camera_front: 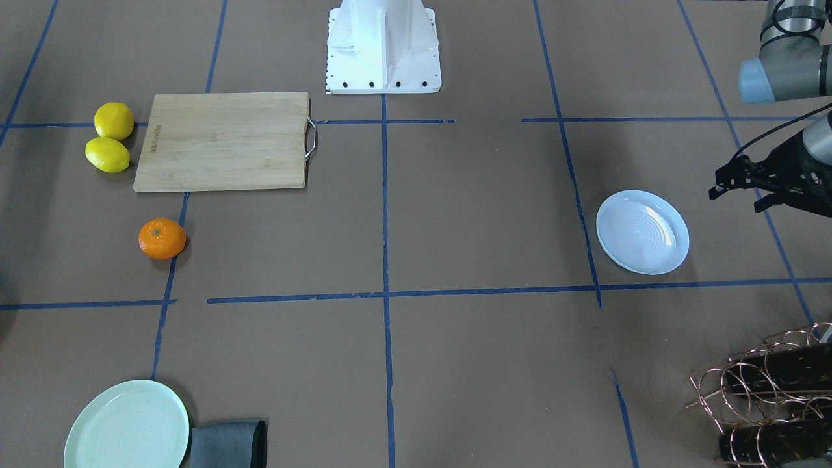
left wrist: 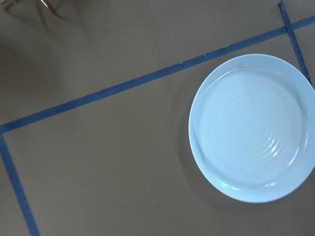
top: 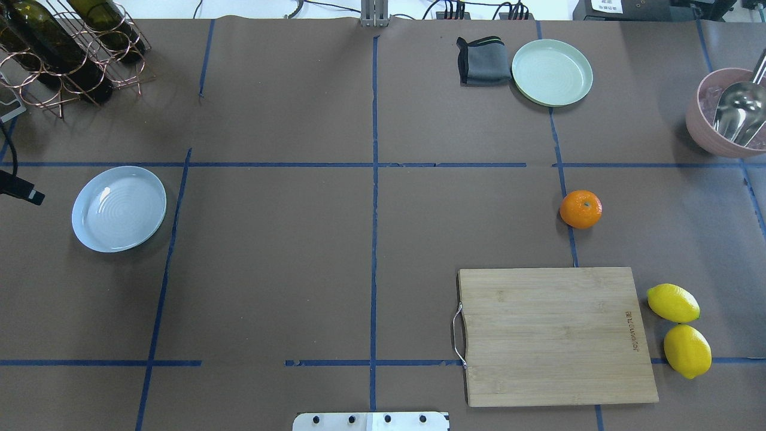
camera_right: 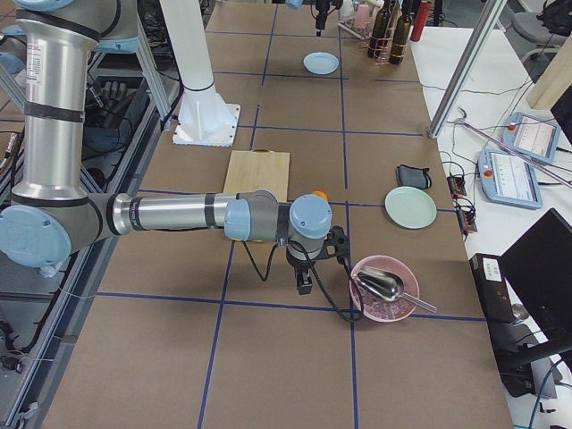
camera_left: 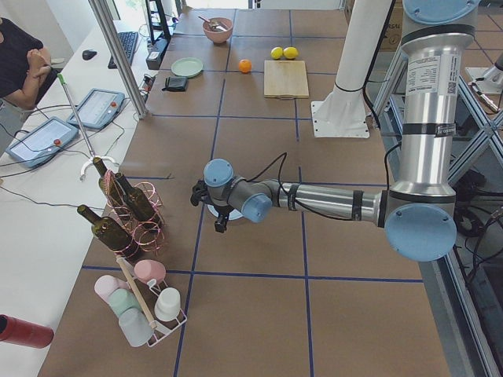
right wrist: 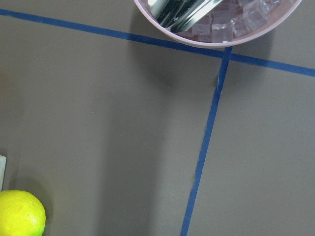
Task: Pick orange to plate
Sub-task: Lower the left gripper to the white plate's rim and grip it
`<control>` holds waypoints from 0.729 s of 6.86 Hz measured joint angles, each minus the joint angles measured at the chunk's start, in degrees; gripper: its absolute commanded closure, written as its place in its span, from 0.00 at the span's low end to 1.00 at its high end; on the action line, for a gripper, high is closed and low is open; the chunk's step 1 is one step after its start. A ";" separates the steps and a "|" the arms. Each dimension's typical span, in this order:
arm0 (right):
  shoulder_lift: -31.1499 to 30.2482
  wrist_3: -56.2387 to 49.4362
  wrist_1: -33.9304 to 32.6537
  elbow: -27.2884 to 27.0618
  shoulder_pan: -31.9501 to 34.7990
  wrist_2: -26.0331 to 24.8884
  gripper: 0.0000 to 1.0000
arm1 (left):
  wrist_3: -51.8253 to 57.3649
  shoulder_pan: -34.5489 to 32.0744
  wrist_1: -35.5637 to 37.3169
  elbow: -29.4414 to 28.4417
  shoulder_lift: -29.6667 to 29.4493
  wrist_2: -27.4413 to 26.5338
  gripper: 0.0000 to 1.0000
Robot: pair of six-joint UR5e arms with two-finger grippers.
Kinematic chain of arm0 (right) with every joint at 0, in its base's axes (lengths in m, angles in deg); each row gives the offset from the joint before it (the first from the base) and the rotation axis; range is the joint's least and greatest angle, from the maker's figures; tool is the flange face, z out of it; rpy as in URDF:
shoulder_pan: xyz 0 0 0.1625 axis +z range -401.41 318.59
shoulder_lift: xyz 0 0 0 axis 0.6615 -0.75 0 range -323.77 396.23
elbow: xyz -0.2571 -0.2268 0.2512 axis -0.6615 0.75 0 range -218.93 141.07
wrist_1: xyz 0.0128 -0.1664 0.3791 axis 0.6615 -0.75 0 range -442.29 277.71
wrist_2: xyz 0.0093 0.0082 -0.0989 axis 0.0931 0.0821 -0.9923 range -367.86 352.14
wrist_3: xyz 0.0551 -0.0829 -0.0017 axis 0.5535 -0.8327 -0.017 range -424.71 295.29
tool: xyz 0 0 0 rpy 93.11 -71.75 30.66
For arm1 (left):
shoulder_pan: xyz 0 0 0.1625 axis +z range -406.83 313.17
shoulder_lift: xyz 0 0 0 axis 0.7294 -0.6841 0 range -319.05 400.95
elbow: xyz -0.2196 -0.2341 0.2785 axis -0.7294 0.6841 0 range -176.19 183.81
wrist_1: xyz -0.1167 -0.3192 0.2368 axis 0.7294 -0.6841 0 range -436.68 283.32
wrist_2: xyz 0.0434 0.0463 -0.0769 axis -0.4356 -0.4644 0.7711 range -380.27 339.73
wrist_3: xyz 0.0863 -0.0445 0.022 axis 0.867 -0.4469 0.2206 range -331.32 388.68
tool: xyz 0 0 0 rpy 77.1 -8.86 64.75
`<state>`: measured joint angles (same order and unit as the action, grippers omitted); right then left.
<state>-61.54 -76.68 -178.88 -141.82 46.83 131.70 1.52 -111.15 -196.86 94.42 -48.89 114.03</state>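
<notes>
**Surface.** A table (top: 269, 269) is lying under matte brown paper, and blue tape lines are dividing it into squares. A white robot pedestal (camera_front: 383, 45) is standing at the robot-side edge. A pale side bench carrying teach pendants (camera_left: 98, 106) is running along the operators' side.

**Task items.**
- The orange (top: 580, 209), round and slightly flattened with a dark stem mark facing up, is sitting on a tape line in the robot's right half. It is lying between the cutting board and the mint plate, apart from both.
- The plate (top: 118, 208), glossy pale blue-white with concentric ridges, is lying flat in the left half, well apart from the orange. Only taped paper is stretching between the two.

**Grippers.**
- The left gripper (camera_front: 736, 200) is hovering just beside the plate's outer side, with its jaws standing apart and gripping nothing.
- The right gripper (camera_right: 304, 279) is hanging near the pink bowl. Whether its jaws are apart or together cannot be told.

**Surroundings.**
- A rectangular bamboo cutting board (top: 553, 335) with a wire handle is lying nearer the robot than the orange.
- Two yellow lemons (top: 672, 303) are sitting just beside the board's outer end.
- A mint plate (top: 552, 72) is touching a folded grey cloth (top: 482, 60) at the far edge.
- A pink bowl (top: 703, 129) is holding ice cubes and a metal scoop (top: 736, 114).
- A copper wire rack (top: 66, 54) is cradling dark bottles at the far left corner.
</notes>
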 measured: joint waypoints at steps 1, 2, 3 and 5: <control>0.08 -0.04 0.00 -0.19 0.00 0.15 0.00 | -5.69 3.27 -3.37 -2.24 -0.76 -1.50 0.10; 0.10 -0.06 0.00 -0.42 0.00 0.20 0.00 | -8.09 4.90 -4.64 -3.83 -1.59 -2.04 0.12; 0.12 -0.06 0.00 -0.54 0.00 0.24 0.00 | -8.90 5.77 -5.05 -5.48 -2.80 -2.21 0.27; 0.12 -0.09 0.00 -0.59 0.00 0.27 0.00 | -9.12 6.72 -5.22 -7.64 -4.61 -2.26 1.00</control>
<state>-61.42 -76.77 -178.88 -142.41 46.83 131.97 -7.60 -104.43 -202.09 86.78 -53.51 111.77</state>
